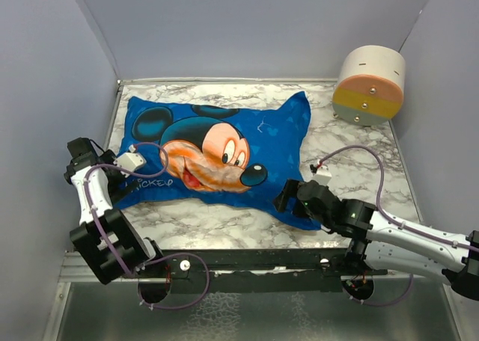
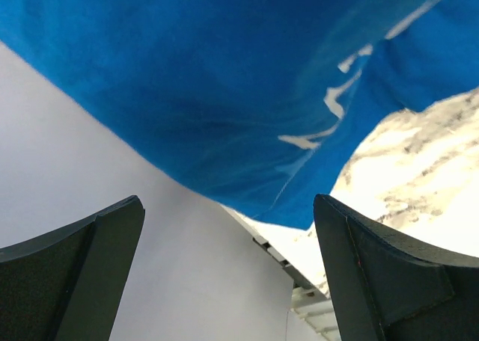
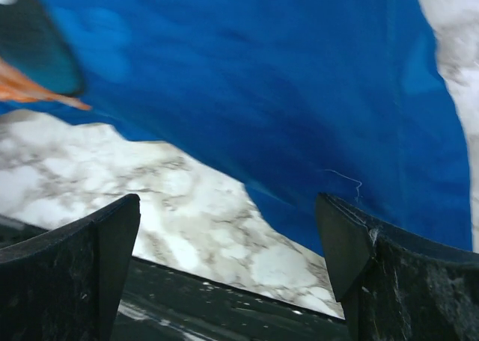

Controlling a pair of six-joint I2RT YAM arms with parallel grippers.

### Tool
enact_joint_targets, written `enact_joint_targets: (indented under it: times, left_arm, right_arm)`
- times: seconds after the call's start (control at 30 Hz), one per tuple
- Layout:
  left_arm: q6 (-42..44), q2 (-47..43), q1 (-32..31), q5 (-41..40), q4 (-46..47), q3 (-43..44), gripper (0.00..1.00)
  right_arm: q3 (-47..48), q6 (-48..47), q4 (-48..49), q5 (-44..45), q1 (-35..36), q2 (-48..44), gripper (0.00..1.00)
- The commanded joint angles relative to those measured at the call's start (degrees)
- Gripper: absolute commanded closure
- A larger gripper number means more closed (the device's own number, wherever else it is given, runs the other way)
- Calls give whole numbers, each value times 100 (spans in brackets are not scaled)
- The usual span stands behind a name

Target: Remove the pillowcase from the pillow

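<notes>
Marble-look tabletop (image 1: pixel 352 169) is sitting boxed in by plain grey walls, with a cream-and-orange cylinder (image 1: pixel 368 83) lying on its side in the back right corner. The blue pillowcase (image 1: pixel 217 150) is lying plump in the middle, mouse face up, with the pillow hidden inside it. The left tool (image 2: pixel 228 203) is hanging wide open at the case's left end. The right tool (image 1: pixel 287 196) is gaping wide at its near right corner. Both wrist views are showing blue fabric just ahead of the fingers, with nothing pinched. Only the top view is showing the whole face and the cylinder.
</notes>
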Motion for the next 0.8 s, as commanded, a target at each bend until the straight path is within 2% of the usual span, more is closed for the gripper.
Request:
enact_joint_targets:
  times: [0.0, 0.17, 0.23, 0.3, 0.4, 0.5, 0.57, 0.67, 0.7, 0.77]
  left_arm:
    - [-339, 282, 77, 155, 702, -272, 1]
    - [-876, 456, 78, 466, 1286, -545, 2]
    - [-984, 473, 77, 556, 1430, -652, 6]
    - [-1010, 438, 77, 660, 1496, -741, 15]
    - [-1039, 332, 78, 841, 1406, -769, 39]
    - [-1062, 173, 80, 1015, 1153, -677, 80]
    - [-1129, -13, 77, 1086, 982, -576, 98]
    - [-1231, -330, 77, 1237, 695, -362, 100]
    - [-1279, -441, 77, 1293, 603, -285, 100]
    - [-1404, -646, 77, 1404, 417, -83, 100]
  right_arm:
    - [-279, 802, -903, 381, 6, 88, 1]
    - [-693, 953, -554, 317, -3, 492, 0]
    - [-891, 1011, -375, 260, -16, 603, 1]
    - [-1038, 1006, -121, 201, -24, 648, 7]
    - [-1056, 771, 252, 149, -20, 701, 26]
    - [-792, 460, 307, 237, -25, 815, 49]
    - [-536, 261, 223, 308, -22, 880, 64]
    - [-204, 178, -89, 380, -16, 817, 95]
    - [-134, 174, -189, 381, -20, 734, 98]
    - [4, 200, -428, 564, -16, 478, 99]
